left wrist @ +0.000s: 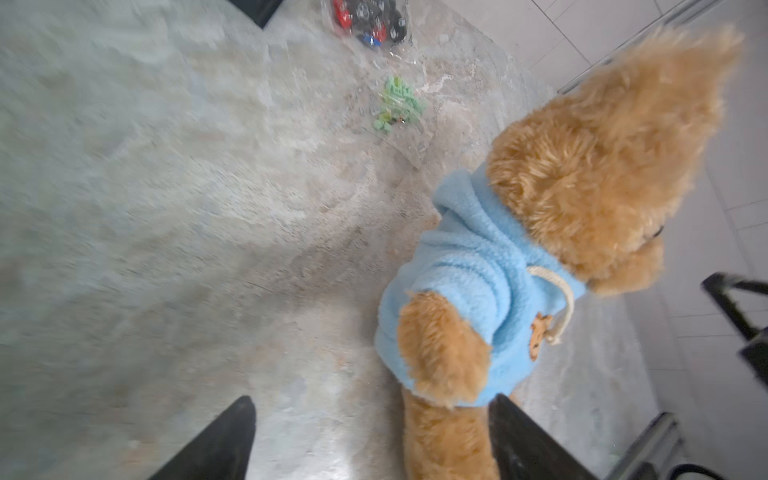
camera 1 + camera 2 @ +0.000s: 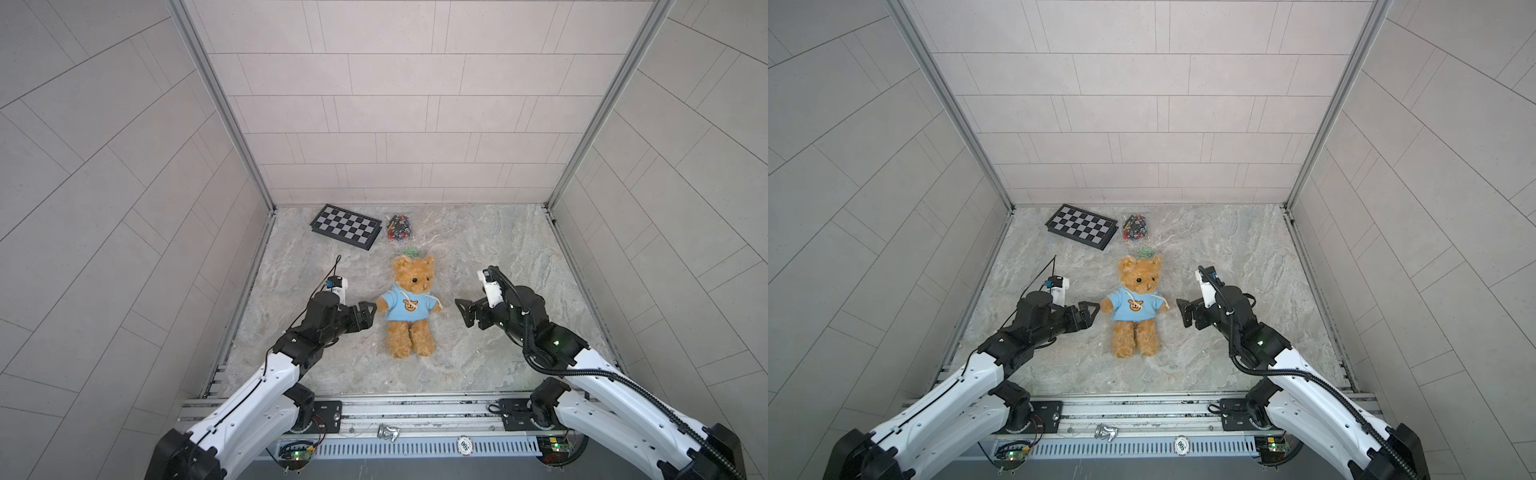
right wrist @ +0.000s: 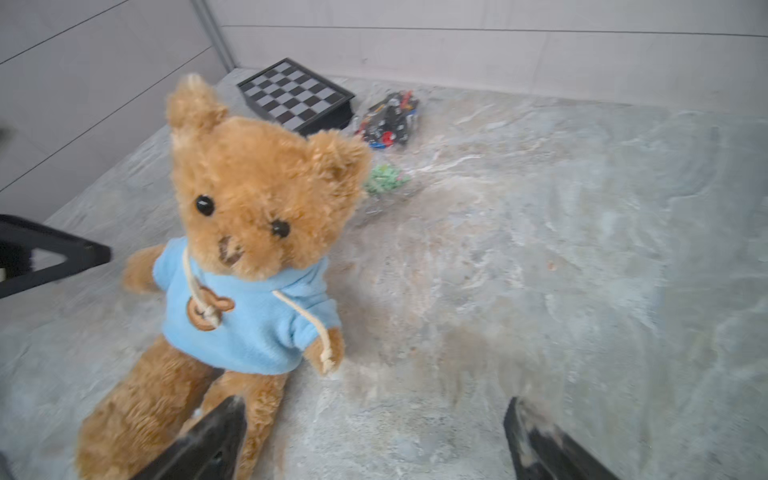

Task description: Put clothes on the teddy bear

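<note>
The teddy bear (image 2: 412, 279) (image 2: 1144, 277) lies on its back in the middle of the marble table, head toward the back wall. It wears a light blue hoodie (image 2: 405, 308) (image 2: 1133, 311) with a bear-face patch and cream drawstrings. My left gripper (image 2: 368, 316) (image 2: 1091, 313) (image 1: 372, 399) is open, its tips close beside the bear's sleeved arm (image 1: 440, 349). My right gripper (image 2: 463, 313) (image 2: 1181, 313) (image 3: 374, 400) is open and stands a short way off the bear's other arm (image 3: 330, 349). Neither holds anything.
A folded chessboard (image 2: 345, 226) and a clear bag of small dark parts (image 2: 399, 228) lie at the back left. Green bits (image 2: 411, 251) sit just behind the bear's head. Walls close in three sides; a metal rail (image 2: 415, 409) runs along the front.
</note>
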Available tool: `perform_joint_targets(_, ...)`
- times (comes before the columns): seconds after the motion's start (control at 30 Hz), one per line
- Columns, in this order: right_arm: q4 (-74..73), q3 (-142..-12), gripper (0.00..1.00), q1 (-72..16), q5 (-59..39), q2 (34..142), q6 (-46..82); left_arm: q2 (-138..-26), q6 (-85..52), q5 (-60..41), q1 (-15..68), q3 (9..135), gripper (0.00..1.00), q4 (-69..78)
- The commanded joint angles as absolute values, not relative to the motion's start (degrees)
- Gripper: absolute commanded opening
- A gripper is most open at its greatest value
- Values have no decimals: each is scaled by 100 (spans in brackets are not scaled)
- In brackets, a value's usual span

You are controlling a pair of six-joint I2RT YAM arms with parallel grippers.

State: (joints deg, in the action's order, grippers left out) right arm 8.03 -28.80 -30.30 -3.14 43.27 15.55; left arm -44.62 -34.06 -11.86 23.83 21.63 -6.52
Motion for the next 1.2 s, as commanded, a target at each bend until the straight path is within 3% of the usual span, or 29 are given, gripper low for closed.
perform_joint_targets(0.0, 845, -2763, 100, -2695, 225, 4135, 1405, -4042, -3186, -414, 2146, 2241, 100, -1186)
perform_joint_targets(0.37, -366, -1771, 100, -1792, 1645, 3703, 1297, -4076, -2929, 2354, 1969, 2761, 100, -1344)
perform_joint_targets(0.63, -1526, -1316, 100, -835, 1211, 3856, 1249, -3715, -1582, 3747, 1960, 1987, 100, 482)
perform_joint_targets(0.8, -2218, -1253, 100, -715, 1221, 4533, 731, -3994, -752, 3994, 1964, 1561, 100, 1402)
perform_joint_targets(1.0, -3561, -1036, 100, -664, 1435, 5780, 552, -5493, -13, 4109, 1893, 750, 100, 4196)
perform_joint_targets(1.17, -4314, -1045, 100, -666, 1542, 6446, 541, -6190, 193, 3103, 1453, 755, 100, 5248)
